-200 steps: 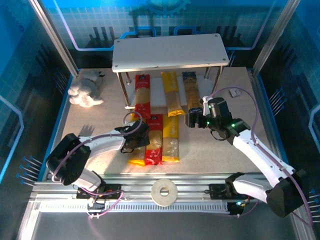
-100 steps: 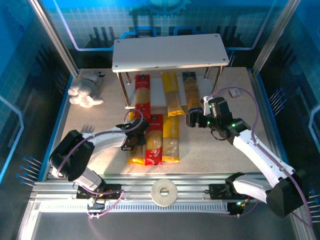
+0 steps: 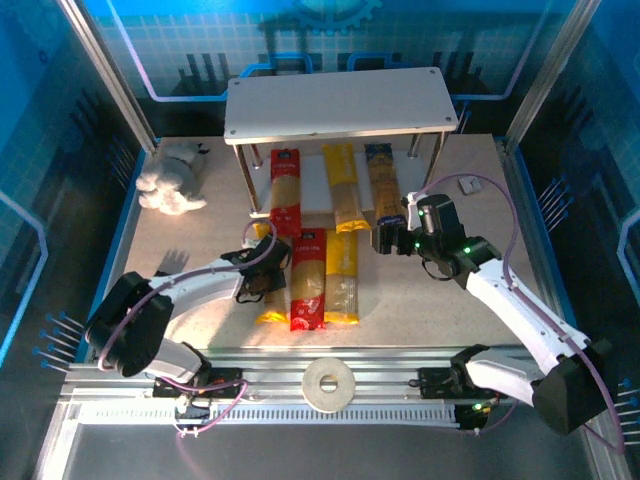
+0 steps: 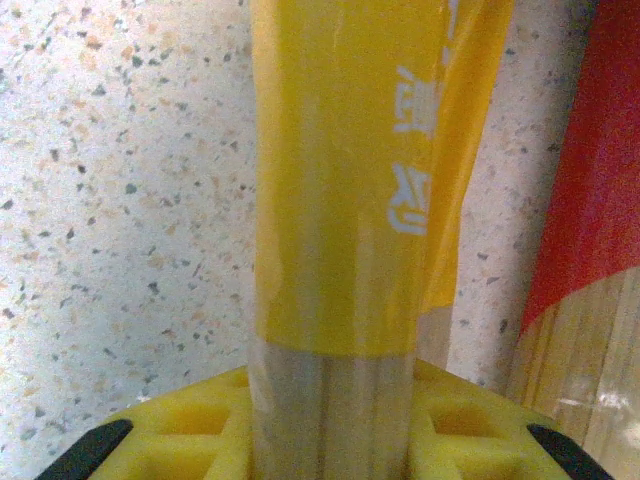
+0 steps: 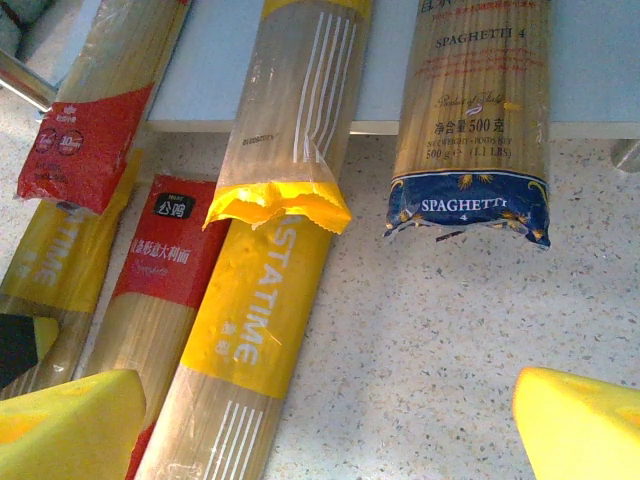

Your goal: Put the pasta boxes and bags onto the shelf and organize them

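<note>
A: Nearest first. What's by the bases?
B: White tape roll (image 3: 328, 380) on the rail, not part of the job. Just past it, three packs side by side on the surface (image 3: 200, 225): leftmost yellow pack (image 3: 273, 316), red pack (image 3: 307, 285), second yellow pack (image 3: 343, 280). All lie lengthways, near ends toward the arms, far ends toward the shelf (image 3: 335, 100).
A: Left jaws?
B: Down on the leftmost yellow pack, set across its width. From the wrist, the pack runs straight out from between the pads (image 4: 180, 445). They sit against both its sides, gap narrow. I'd call that a grip. Whether it's off the surface, can't tell.
A: Which arm is nearer to it?
B: Left arm (image 3: 195, 278), plainly. Right jaws hang wide with nothing between them, off beyond the second yellow pack, just before the near end of the blue-ended pack (image 5: 470, 130).
A: Further back?
B: Lower board of the shelf carries the shelved red pack (image 3: 285, 185), the shelved yellow pack (image 3: 340, 185) and the blue-ended one, all lengthways, near ends sticking out past the front edge.
A: So what does the move turn on?
B: The held pack's long axis points at the shelf, which lies straight beyond its far end. My guess: lift and carry forward, no turning. Whether the lower board has room beside the shelved red pack, I can't judge from here
</note>
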`<action>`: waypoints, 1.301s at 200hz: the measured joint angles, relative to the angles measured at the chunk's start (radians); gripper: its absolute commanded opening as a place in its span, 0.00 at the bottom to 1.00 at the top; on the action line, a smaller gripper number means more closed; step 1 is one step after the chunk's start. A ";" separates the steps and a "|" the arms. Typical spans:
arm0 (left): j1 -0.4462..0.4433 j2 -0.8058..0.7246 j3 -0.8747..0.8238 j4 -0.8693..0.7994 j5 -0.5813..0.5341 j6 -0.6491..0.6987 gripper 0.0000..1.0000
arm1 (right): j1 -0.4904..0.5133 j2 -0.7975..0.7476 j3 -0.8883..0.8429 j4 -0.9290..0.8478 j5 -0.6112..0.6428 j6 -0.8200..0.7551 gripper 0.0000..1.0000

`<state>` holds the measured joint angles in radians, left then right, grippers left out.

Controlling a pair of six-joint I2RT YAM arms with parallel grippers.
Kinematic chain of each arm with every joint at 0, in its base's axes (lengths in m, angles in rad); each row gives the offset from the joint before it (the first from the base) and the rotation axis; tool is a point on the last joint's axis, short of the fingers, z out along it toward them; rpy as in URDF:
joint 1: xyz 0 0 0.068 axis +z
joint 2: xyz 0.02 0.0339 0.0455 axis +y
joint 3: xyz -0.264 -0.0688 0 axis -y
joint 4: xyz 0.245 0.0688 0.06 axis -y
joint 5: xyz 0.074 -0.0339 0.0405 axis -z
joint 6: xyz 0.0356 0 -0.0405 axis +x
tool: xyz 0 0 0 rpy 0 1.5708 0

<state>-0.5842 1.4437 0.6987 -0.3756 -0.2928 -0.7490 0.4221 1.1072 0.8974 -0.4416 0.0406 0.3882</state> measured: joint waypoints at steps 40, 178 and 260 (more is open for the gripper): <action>0.000 -0.085 -0.018 -0.120 0.017 0.001 0.15 | 0.000 0.000 0.000 0.000 0.000 0.000 0.95; -0.010 -0.518 0.265 -0.716 0.066 0.027 0.14 | 0.000 0.000 0.000 0.008 -0.005 0.004 0.95; -0.014 -0.344 0.340 -0.578 0.124 0.112 0.16 | 0.000 0.000 0.000 0.008 -0.008 0.003 0.95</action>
<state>-0.5983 1.0996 1.0389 -0.9531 -0.1684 -0.6369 0.4221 1.1069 0.8974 -0.4339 0.0330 0.3916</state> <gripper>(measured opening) 0.262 0.954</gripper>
